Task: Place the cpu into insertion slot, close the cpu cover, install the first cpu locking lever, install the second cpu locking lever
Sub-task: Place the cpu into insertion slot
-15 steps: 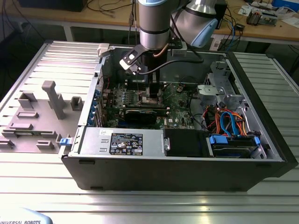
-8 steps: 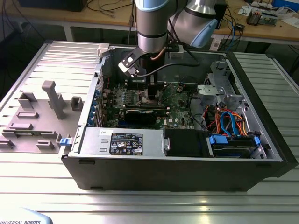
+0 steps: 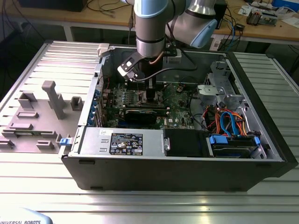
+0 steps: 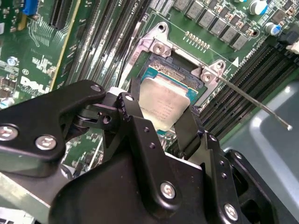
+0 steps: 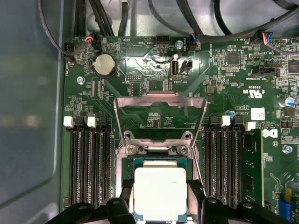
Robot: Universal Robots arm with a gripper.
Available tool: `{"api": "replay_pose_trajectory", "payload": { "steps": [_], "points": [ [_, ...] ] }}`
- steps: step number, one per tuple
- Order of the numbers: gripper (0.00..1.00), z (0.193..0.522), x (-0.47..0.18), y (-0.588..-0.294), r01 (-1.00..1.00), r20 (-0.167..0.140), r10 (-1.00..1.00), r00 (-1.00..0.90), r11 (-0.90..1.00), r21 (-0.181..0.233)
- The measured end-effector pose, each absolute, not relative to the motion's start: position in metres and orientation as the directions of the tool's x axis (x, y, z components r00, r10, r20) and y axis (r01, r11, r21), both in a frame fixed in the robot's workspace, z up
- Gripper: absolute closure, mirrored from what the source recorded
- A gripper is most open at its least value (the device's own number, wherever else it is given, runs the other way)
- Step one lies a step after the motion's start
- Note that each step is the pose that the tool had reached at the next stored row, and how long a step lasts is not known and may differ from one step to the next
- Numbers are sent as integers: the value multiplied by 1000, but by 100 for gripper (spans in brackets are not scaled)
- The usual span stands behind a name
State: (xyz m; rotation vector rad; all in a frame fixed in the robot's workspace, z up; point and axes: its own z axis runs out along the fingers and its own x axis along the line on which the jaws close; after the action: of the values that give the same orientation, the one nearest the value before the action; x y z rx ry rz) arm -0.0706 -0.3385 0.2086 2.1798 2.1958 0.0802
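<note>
Exterior view: the arm reaches into the open pc case (image 3: 163, 172), with the gripper (image 3: 148, 89) over the middle of the motherboard (image 3: 180, 105). A black cable loops close beside the gripper, so I'd rate a snag possible. Second wrist view: the jaws are clenched on the cpu (image 4: 163, 106), one black finger (image 4: 132, 105) on each of two opposite edges. The chip sits over the insertion slot (image 4: 174, 74), but you can't tell here whether it's seated or just above. It reads slightly skewed against the socket frame, though that may be the camera angle. Risk one, my judgement: if you let go with the chip tilted or off-register, a corner lands on the contact field and bends pins. The locking lever (image 4: 252, 103) is swung out free, running past the memory slots (image 4: 261, 60), so a sideways finger move could clip it. First wrist view: the cpu cover (image 5: 160, 98) stands open, hinged just beyond the slot and apart from the chip, which looks centred between the slot walls. Risk two: the fingertips sit low beside the socket edge, so pressing down while clamped loads the pins unevenly, and spreading wide could knock the neighbouring slot latches. Risk three: bump the cover and it could drop onto the fingers.
</note>
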Motion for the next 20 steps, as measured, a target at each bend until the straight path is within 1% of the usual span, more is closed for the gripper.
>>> {"api": "replay_pose_trajectory", "payload": {
  "steps": [11, 20],
  "points": [
    [46, 201, -73, -338, 998, 8, 1000, -5, 5, 69],
    [46, 200, -73, -338, 998, 9, 1000, -5, 5, 69]
  ]
}}
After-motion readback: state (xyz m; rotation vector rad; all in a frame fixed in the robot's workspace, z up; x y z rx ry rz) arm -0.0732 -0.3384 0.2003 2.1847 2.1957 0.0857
